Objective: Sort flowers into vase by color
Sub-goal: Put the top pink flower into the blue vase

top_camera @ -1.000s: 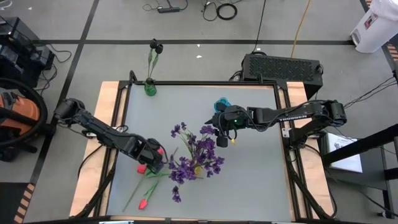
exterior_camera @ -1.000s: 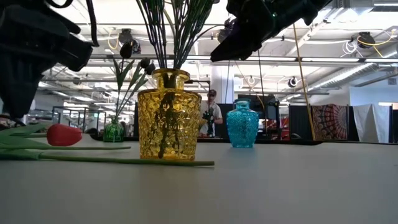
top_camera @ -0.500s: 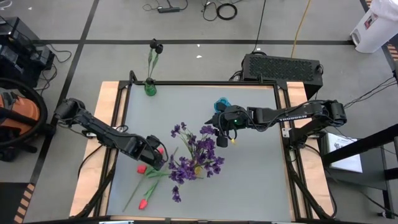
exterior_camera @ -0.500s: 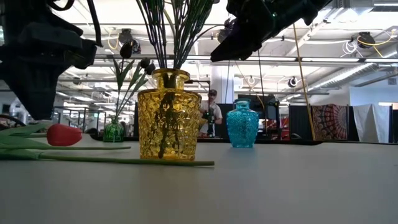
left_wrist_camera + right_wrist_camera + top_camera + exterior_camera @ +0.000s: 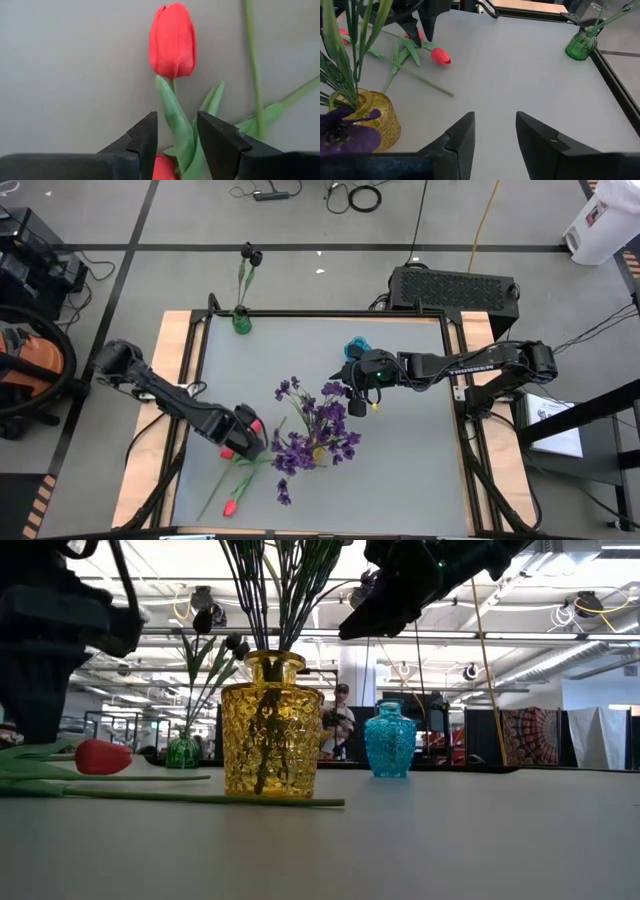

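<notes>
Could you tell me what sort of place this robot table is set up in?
Probably a large open lab or workshop hall. The low view shows exposed ceiling beams and strip lights and a person standing far behind the vases; the high view shows cables on a taped floor around the table.

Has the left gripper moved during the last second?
Yes. In the low view the left gripper has shifted slightly downward, judged against the green vase.
</notes>
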You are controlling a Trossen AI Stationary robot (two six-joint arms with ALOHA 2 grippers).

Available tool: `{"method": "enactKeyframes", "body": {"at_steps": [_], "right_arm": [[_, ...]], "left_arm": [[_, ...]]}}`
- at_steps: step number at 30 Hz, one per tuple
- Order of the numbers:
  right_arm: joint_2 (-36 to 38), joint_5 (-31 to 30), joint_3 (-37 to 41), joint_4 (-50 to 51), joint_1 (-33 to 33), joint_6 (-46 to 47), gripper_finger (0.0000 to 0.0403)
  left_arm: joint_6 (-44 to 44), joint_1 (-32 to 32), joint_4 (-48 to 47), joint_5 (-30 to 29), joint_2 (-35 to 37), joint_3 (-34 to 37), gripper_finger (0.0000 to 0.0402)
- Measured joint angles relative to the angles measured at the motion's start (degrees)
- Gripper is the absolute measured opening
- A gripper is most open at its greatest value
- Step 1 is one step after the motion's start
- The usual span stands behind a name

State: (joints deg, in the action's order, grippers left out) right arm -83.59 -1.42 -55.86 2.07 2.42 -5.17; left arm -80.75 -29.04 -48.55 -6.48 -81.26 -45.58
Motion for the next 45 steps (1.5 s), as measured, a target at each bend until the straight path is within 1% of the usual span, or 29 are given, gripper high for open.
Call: {"method": "enactKeyframes", "body": {"at_steps": [8, 16, 27, 29, 31, 37, 38, 45], "right_arm": [[0.0, 0.01, 0.0, -0.1, -0.01, 0.0, 0.0135], [0.0, 0.01, 0.0, -0.11, -0.02, 0.0, 0.0135], [0.0, 0.01, 0.0, -0.11, -0.02, 0.0, 0.0135], [0.0, 0.01, 0.0, -0.11, -0.02, 0.0, 0.0135], [0.0, -0.01, 0.0, -0.11, -0.02, 0.0, 0.0135], [0.0, -0.01, 0.0, -0.18, -0.02, 0.0, 0.0135], [0.0, 0.0, 0.0, -0.19, -0.02, 0.01, 0.0135], [0.0, 0.01, 0.0, -0.24, -0.02, 0.0, 0.0135]], "left_arm": [[-0.02, -0.28, 0.37, 0.59, -3.28, 0.0, 0.0143], [0.02, -0.55, 4.64, 0.37, -4.69, 0.0, 0.0143], [0.07, -0.61, 3.34, -0.01, -6.52, 0.02, 0.014], [0.07, -0.61, 2.63, -0.02, -6.53, 0.02, 0.0129], [0.09, -0.61, 2.43, -0.02, -6.53, 0.02, 0.0109], [0.15, -0.61, 2.56, -0.02, -6.53, 0.02, 0.0022], [0.2, -0.61, 2.52, -0.02, -6.53, 0.02, 0.0014], [0.68, -0.61, 1.55, -1.15, -6.53, -0.39, 0.0014]]}}
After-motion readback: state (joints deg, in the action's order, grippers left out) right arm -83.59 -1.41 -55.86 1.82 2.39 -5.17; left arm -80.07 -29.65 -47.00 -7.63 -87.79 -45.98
